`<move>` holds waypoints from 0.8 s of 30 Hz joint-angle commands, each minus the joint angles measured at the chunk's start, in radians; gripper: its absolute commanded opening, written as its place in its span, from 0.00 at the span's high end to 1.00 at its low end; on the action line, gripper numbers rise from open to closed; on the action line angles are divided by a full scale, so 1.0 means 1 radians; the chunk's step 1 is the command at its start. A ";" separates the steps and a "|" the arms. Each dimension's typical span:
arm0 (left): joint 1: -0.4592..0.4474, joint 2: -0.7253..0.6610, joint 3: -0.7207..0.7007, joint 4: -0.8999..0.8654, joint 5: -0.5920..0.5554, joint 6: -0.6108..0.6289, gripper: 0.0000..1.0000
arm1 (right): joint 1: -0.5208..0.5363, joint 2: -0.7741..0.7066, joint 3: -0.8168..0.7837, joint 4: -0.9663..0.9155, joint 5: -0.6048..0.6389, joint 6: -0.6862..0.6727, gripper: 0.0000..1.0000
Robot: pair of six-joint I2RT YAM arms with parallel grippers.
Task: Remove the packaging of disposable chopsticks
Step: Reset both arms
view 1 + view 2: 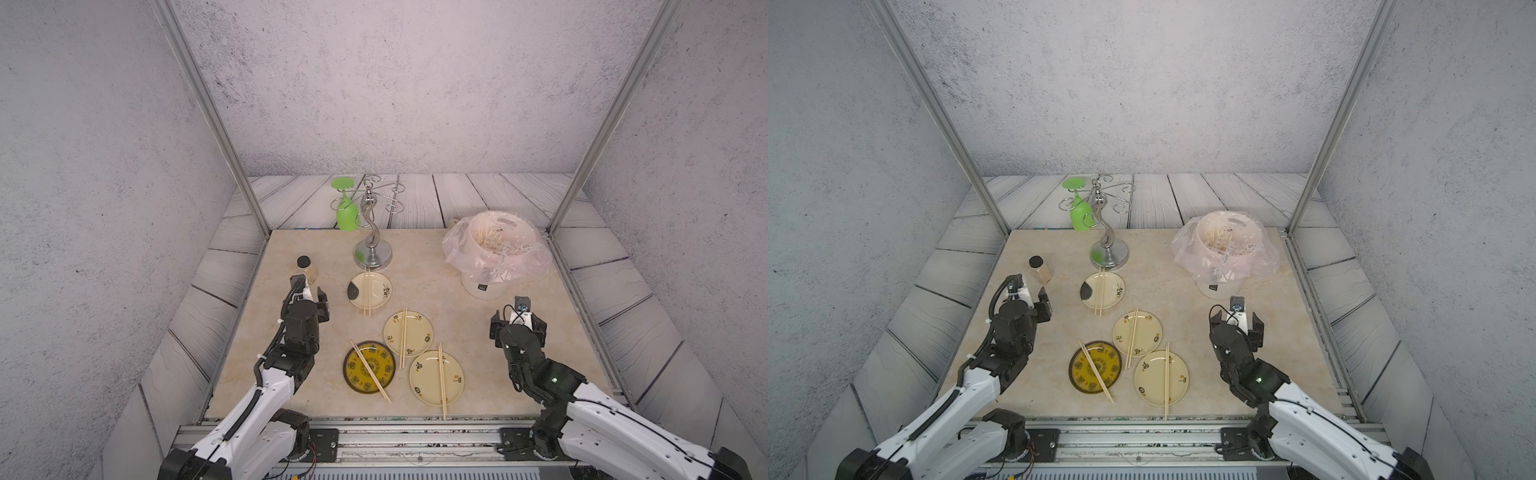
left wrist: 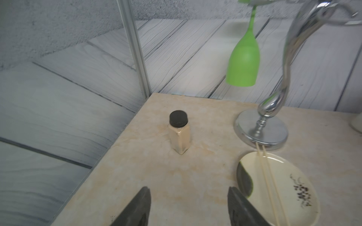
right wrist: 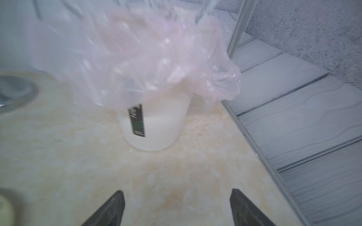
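The left gripper [image 2: 188,191] gapes empty at the left; the right gripper [image 3: 177,193] gapes empty just near of the white bin [image 1: 482,289] at far right; crumpled packaging [image 1: 514,248] lies inside it; bare disposable chopsticks [image 1: 404,332] rest across four plates [image 1: 417,328] in the middle.

The right wrist view smears the pink bin bag [image 3: 148,50] and white bin [image 3: 162,121] with blur; the dark label [image 3: 137,121] is unreadable. In a top view, at 2 o'clock on the surface [image 1: 436,291], the packaging [image 1: 515,248] and pale sticks [image 1: 486,240] inside the bin are too small to count. In the left wrist view the rack [image 2: 293,49] loses its top to the picture's edge.
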 commanded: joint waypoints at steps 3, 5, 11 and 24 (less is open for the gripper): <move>0.087 0.123 -0.056 0.241 0.103 0.087 0.34 | -0.262 0.043 -0.050 0.363 -0.059 -0.108 0.14; 0.097 0.193 -0.078 0.343 0.162 0.121 0.33 | -0.345 0.071 -0.085 0.458 -0.165 -0.147 0.14; 0.194 0.343 -0.095 0.497 0.289 0.129 0.30 | -0.529 0.341 -0.124 0.744 -0.450 -0.185 0.13; 0.325 0.553 -0.042 0.574 0.344 0.031 0.23 | -0.595 0.714 -0.020 0.937 -0.552 -0.125 0.07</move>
